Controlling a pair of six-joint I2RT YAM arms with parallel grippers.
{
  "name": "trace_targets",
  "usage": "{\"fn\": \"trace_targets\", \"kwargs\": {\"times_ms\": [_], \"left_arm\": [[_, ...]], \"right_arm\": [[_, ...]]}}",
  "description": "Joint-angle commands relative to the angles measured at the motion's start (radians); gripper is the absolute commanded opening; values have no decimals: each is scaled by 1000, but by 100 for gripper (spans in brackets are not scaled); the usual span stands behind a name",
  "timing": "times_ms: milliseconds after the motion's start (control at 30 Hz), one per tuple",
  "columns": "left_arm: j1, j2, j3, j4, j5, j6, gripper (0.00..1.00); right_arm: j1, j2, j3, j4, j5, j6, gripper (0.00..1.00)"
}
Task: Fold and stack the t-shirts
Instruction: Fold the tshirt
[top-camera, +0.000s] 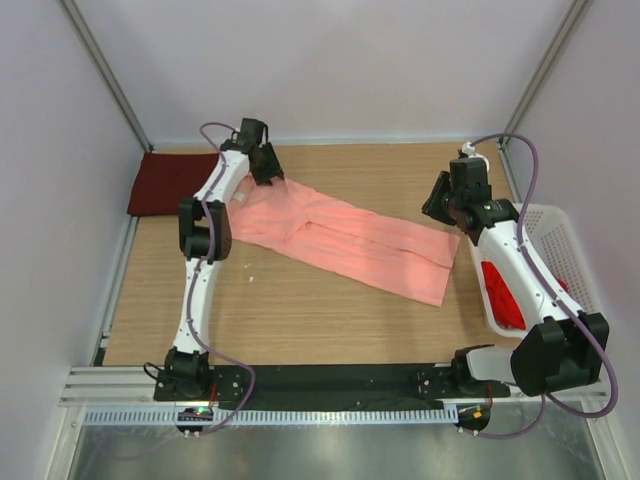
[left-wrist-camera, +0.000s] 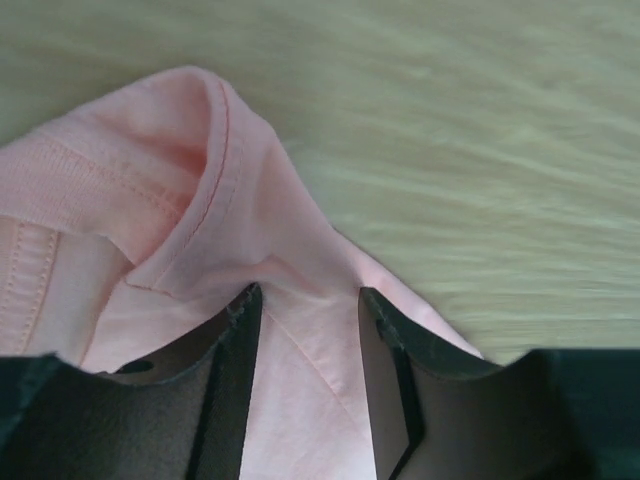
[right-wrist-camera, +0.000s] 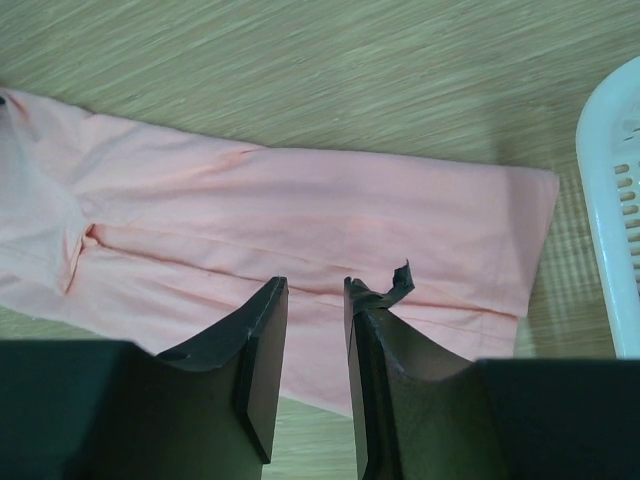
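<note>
While the salmon-pink cloth t-shirt (top-camera: 345, 238) lies on the desk (top-camera: 300, 315) beside the white perforated plastic basket (top-camera: 570, 250), the left tool (left-wrist-camera: 305, 300) stands open astride its farther end, the right tool (right-wrist-camera: 315, 290) open, empty, above its nearer end.

A light brown wooden table top (top-camera: 320, 310) with a white plastic basket full of little holes (top-camera: 572, 250).
The table is flat and has thin lines in the wood. The basket sits at the right edge of the table, close to the wall. Pale grey walls (top-camera: 330, 70) stand on three sides. A shiny metal post (top-camera: 108, 75) goes up in the far left corner. A black strip (top-camera: 330, 378) runs along the near edge.
</note>
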Motion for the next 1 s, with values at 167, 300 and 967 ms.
{"fn": "trace_targets", "kwargs": {"times_ms": [167,300,967], "left_arm": [[-6,9,29,391,400,-153,48],[-6,-220,-187,421,313,-76,51],[-51,-547,-921,355,-68,-151,42]], "right_arm": [[-5,27,46,-16,28,-36,37],[15,84,16,-25,44,-44,37],[286,198,-231,-50,148,64,37]]}}
